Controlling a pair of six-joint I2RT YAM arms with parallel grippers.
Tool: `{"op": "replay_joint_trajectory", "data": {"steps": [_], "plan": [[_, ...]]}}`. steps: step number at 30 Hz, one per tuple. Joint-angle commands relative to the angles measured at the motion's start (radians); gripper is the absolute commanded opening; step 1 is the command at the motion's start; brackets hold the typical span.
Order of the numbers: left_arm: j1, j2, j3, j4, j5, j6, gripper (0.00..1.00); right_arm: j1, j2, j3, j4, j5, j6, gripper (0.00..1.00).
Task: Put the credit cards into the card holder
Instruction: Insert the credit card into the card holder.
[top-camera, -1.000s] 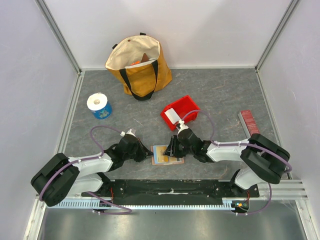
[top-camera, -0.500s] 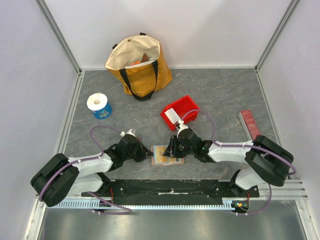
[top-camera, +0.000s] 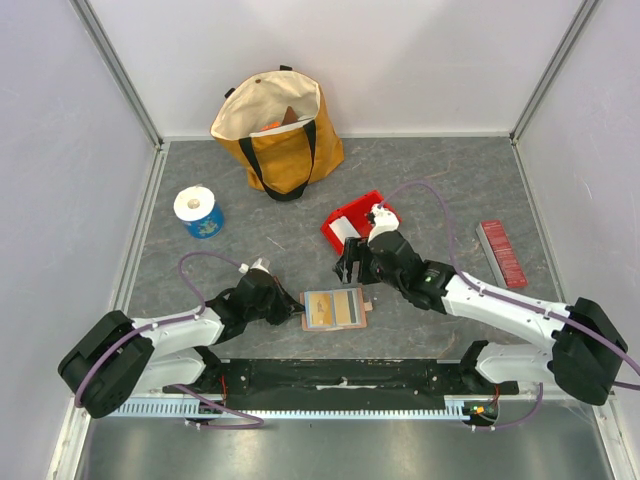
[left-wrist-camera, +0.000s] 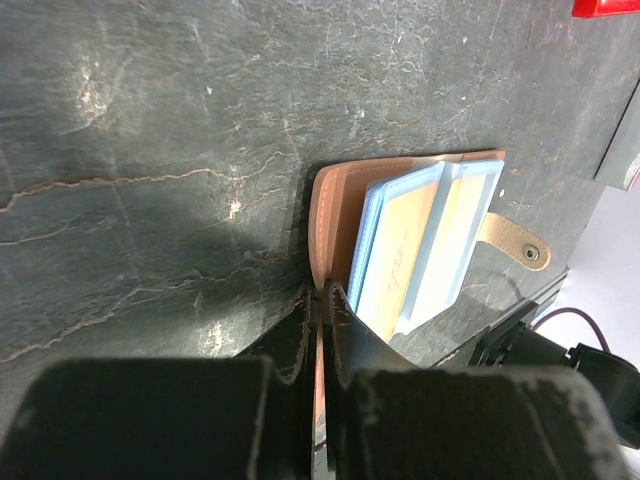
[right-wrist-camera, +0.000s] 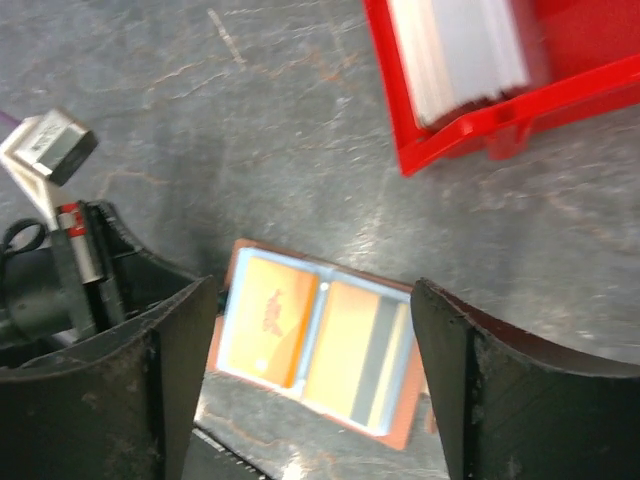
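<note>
The holder (top-camera: 335, 308) lies open on the table (top-camera: 450, 190) near the middle of its near edge. Two orange, blue-bordered cards (right-wrist-camera: 270, 335) sit in its slots. The left hand (left-wrist-camera: 322, 295) is closed, pinching the holder's left edge. The right hand (top-camera: 348, 270) hovers between the holder and the bin (right-wrist-camera: 450, 145), its fingers wide apart and holding nothing. White cards (right-wrist-camera: 455, 50) stand in the bin.

The card holder (left-wrist-camera: 328, 205) is showing a tan, leather-like skin, matt and smooth, while the credit cards (left-wrist-camera: 420, 240) in it are gleaming like glossy plastic. The table (left-wrist-camera: 150, 120) is looking like dark veined stone with a soft sheen. The red bin (right-wrist-camera: 470, 135) is shining as smooth plastic; far left, the tote bag (top-camera: 290, 155) is looking like matt woven cloth
</note>
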Motion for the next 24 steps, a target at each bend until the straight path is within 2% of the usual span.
{"op": "replay_joint_trajectory", "data": {"steps": [1,5,11,15,19,24], "plan": [[0.001,-0.012,0.009,-0.019,-0.031,0.001,0.02,-0.017,-0.018,0.074,-0.102,0.109,-0.105,0.89],[-0.001,-0.012,0.012,-0.018,-0.027,0.005,0.02,-0.036,-0.014,0.116,-0.1,0.123,-0.166,0.97],[0.001,-0.014,0.016,-0.018,-0.025,0.019,0.02,-0.046,-0.012,0.131,-0.048,0.209,-0.303,0.98],[0.001,-0.017,0.018,-0.019,-0.028,0.031,0.02,-0.085,0.032,0.238,-0.161,0.272,-0.33,0.98],[-0.001,-0.014,0.018,-0.018,-0.032,0.035,0.02,-0.198,0.107,0.315,-0.198,0.039,-0.324,0.98],[0.004,-0.003,0.029,-0.018,-0.028,0.044,0.02,-0.284,0.258,0.427,-0.222,-0.151,-0.323,0.98]]}}
